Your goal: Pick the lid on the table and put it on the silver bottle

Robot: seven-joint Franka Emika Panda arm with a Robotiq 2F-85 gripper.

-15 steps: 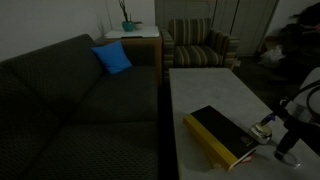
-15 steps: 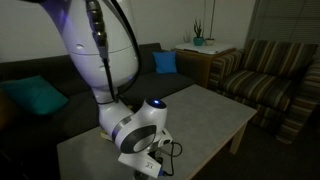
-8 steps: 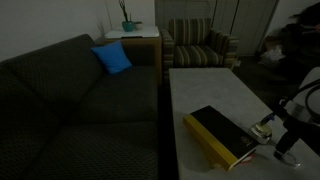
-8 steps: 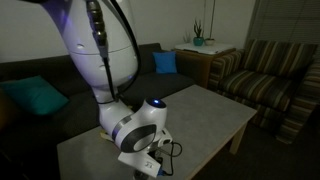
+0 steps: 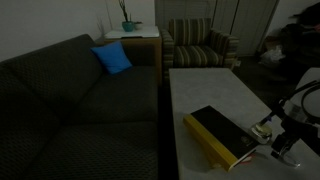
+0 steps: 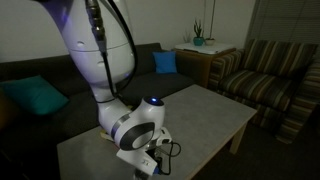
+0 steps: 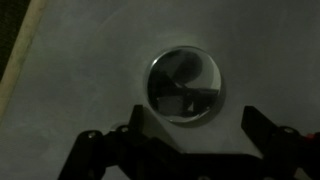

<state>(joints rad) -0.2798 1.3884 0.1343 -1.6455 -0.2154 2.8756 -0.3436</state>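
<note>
In the wrist view a round shiny silver thing with a rim (image 7: 185, 85) lies on the pale table (image 7: 80, 60). It looks like the lid seen from above. My gripper (image 7: 195, 113) hangs just over its near side, open and empty, with one finger on each side. In both exterior views the gripper (image 5: 268, 133) (image 6: 150, 165) is low over the table (image 5: 210, 85) (image 6: 205, 110), and in the first the silver thing shows beside it.
A black-and-yellow book (image 5: 222, 136) lies on the table close beside the gripper. A dark sofa (image 5: 80, 110) with a blue cushion (image 5: 112, 58) runs along the table. A striped armchair (image 5: 200, 45) and a side table with a plant (image 5: 128, 28) stand beyond.
The arm has shifted very slightly over the same spot. Nothing was taken hold of or let go.
</note>
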